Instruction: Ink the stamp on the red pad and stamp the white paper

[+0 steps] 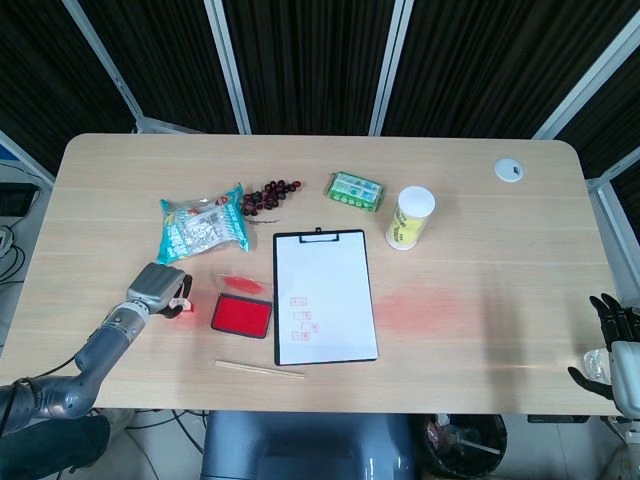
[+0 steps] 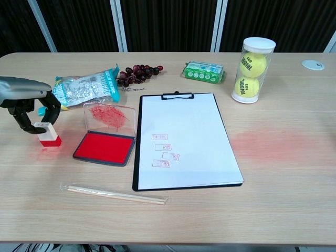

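The stamp [image 2: 46, 134], white on top with a red base, stands upright on the table at the left. My left hand [image 2: 29, 102] arches over it. Its fingers [image 2: 24, 124] and thumb grip the stamp's white top. In the head view the stamp [image 1: 186, 305] shows just right of the left hand [image 1: 158, 287]. The red ink pad [image 2: 104, 147] lies open to the right, its clear lid [image 2: 109, 115] tipped back. The white paper [image 2: 184, 137] on a black clipboard carries several red prints. My right hand [image 1: 610, 345] rests open at the table's near right edge.
A snack bag [image 2: 86, 86], dark grapes [image 2: 137, 73], a green packet [image 2: 205, 71] and a tube of tennis balls [image 2: 252, 69] line the far side. Wrapped chopsticks [image 2: 115, 194] lie near the front edge. A red smear [image 2: 273, 140] marks the table to the right of the clipboard.
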Available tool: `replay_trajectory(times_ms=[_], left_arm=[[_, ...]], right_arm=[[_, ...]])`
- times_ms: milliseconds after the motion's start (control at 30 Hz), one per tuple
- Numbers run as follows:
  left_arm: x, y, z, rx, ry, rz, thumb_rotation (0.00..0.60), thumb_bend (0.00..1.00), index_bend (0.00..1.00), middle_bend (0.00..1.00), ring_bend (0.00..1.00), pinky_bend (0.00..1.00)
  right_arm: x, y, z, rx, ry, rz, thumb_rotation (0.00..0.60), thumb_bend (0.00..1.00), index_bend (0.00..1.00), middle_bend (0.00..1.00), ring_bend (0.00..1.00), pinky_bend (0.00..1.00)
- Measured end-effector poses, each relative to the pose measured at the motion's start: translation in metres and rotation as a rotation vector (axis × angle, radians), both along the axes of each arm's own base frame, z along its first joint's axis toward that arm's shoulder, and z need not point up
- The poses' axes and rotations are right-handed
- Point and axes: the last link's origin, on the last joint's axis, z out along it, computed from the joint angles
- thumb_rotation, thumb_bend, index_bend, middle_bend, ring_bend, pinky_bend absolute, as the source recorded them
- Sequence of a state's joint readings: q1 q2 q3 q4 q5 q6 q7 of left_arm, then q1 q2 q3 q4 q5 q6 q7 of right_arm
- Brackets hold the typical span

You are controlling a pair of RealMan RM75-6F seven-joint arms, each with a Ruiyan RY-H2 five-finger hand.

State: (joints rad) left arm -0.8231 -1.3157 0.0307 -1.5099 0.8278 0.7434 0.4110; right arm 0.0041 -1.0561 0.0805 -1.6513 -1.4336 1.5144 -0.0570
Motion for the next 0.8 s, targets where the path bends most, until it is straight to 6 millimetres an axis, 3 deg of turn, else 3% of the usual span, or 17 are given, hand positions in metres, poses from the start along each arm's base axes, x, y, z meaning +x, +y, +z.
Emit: replay_trajectory(times_ms=[333, 800], left_arm=[[0.014, -0.003, 0.003, -0.005, -0.029, -0.027, 0.6, 0.46, 0.6, 0.56, 1.0, 1.0], [0.073, -0.008, -0.001, -0.037, -0.056, -0.152, 0.6, 0.46, 0.61, 0.56, 1.0, 1.0]], right_arm=[[0.0, 0.0, 0.0, 0.0, 0.0, 0.002, 0.6, 0.1, 0.11, 0.1, 0.16, 0.16], [0.0, 0.0, 0.0, 0.002, -0.001, 0.0, 0.6, 0.1, 0.11, 0.1, 0.16, 0.16]])
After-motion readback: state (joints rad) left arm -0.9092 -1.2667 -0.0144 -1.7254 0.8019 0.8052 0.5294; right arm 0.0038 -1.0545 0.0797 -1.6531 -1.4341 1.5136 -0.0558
